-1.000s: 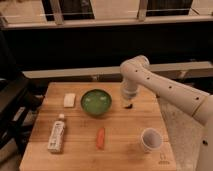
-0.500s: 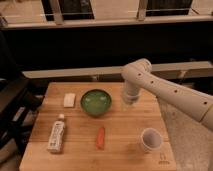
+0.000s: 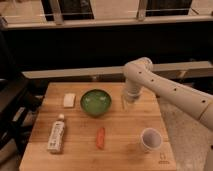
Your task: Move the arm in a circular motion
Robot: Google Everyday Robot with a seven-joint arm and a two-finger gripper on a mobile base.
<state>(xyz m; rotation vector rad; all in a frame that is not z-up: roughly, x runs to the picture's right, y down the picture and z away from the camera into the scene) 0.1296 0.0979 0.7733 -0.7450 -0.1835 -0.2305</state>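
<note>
Cream arm [image 3: 170, 90] holds clenched gripper [image 3: 128, 103] beside green bowl [image 3: 95, 102], near table's [image 3: 125, 150] back edge

The arm [image 3: 172, 91] is cream-white, built of thick rounded tubes dotted with small dark screw holes. It enters from the 4 o'clock edge of the view and slants up toward 12 o'clock, ending in a bulbous elbow joint at upper centre-right. From that joint a short segment drops straight down. At its lower end sits the hand [image 3: 128, 102], pointing down over the back right part of the wooden bench [image 3: 125, 150], its fingers shut, with nothing seen in them.
</note>
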